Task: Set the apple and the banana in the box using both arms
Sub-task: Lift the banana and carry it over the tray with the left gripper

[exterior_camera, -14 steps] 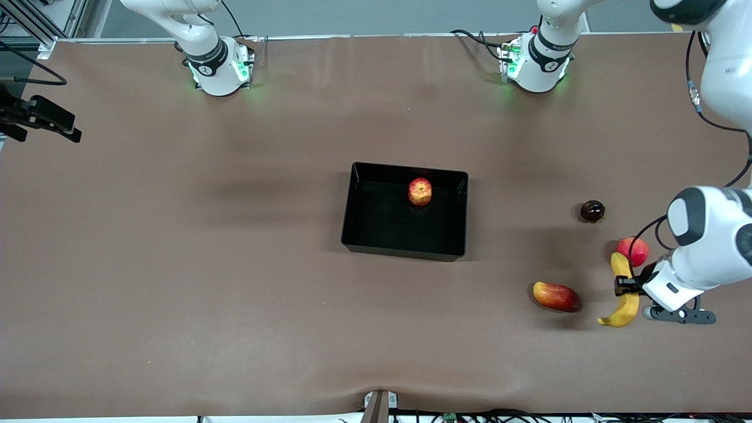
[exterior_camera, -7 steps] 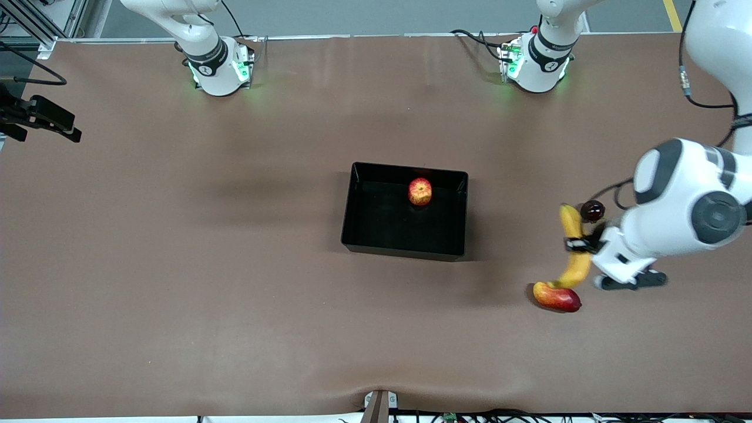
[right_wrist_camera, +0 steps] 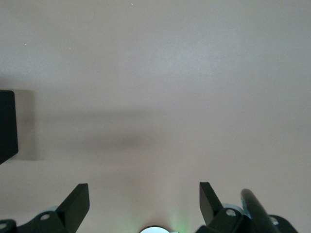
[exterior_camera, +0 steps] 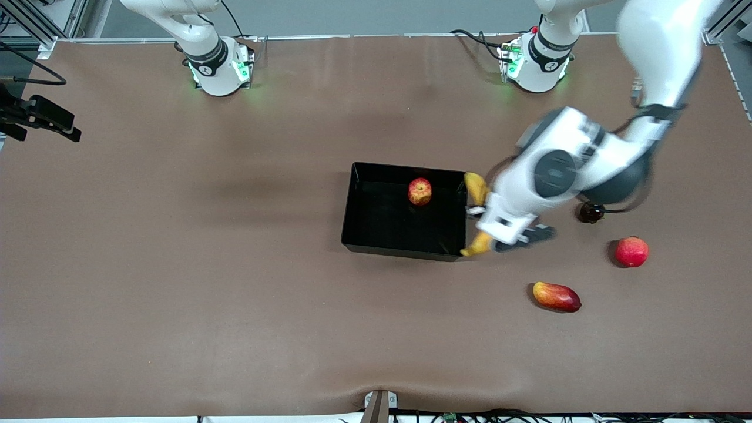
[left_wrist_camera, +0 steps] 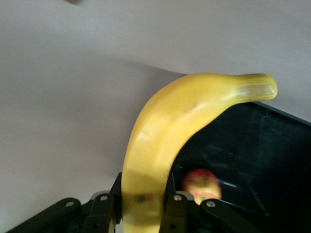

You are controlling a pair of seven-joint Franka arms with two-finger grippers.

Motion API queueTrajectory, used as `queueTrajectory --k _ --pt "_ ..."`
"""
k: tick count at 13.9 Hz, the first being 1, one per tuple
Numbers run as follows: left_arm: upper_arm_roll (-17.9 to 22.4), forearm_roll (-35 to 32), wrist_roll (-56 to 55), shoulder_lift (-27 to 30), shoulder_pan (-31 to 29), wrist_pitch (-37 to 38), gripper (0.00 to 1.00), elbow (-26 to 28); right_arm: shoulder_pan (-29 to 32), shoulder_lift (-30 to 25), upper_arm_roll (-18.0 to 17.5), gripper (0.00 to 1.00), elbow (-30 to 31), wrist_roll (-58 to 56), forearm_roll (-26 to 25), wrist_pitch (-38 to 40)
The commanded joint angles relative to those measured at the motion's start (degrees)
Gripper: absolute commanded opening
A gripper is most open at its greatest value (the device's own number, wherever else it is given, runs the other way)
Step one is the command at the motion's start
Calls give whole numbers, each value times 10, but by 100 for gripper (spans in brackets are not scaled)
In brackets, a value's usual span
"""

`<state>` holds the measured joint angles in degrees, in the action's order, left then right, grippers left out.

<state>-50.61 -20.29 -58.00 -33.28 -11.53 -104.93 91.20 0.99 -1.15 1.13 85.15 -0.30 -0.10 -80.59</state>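
Observation:
The black box [exterior_camera: 399,251] sits mid-table with the apple [exterior_camera: 420,191] inside, near its wall toward the robots' bases. My left gripper [exterior_camera: 480,215] is shut on the yellow banana [exterior_camera: 476,187] and holds it in the air over the box's wall at the left arm's end. In the left wrist view the banana [left_wrist_camera: 165,141] is clamped between the fingers of the left gripper [left_wrist_camera: 143,206], its pale stem end reaching past the box's edge, with the apple [left_wrist_camera: 201,184] below. My right gripper [right_wrist_camera: 144,204] is open and empty over bare table, and shows at the left edge of the front view.
On the table toward the left arm's end lie a pinkish-red round fruit [exterior_camera: 631,251], a red-yellow mango-like fruit [exterior_camera: 556,296] and a dark round fruit [exterior_camera: 590,212] partly under the left arm. A black corner [right_wrist_camera: 7,126] shows at the edge of the right wrist view.
My left gripper has lifted the banana from beside the pinkish-red fruit and carried it toward the box, now at its wall. The right arm's base has not moved.

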Motion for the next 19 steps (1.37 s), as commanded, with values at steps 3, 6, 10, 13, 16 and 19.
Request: queueTrajectory --k 3,6,10,13,16,19 --pt "10 -91 -153 -52 92 -73 0 4 12 -8 -9 100 4 -8 -2 3" --pt "23 -142 -239 -96 132 -134 0 -1 12 -8 -9 100 4 -8 -2 3" --pt "128 -153 -289 -114 248 -164 0 -11 12 -8 -9 100 4 -7 -2 3" --pt "149 -153 -291 -135 284 -183 0 -23 12 -8 -9 100 4 -7 -2 3" --pt "152 -154 -292 -156 298 -218 0 -23 12 -8 -9 100 4 -7 -2 3" --pt "153 -155 -291 -164 306 -218 0 -28 12 -8 -9 100 4 -7 -2 3"
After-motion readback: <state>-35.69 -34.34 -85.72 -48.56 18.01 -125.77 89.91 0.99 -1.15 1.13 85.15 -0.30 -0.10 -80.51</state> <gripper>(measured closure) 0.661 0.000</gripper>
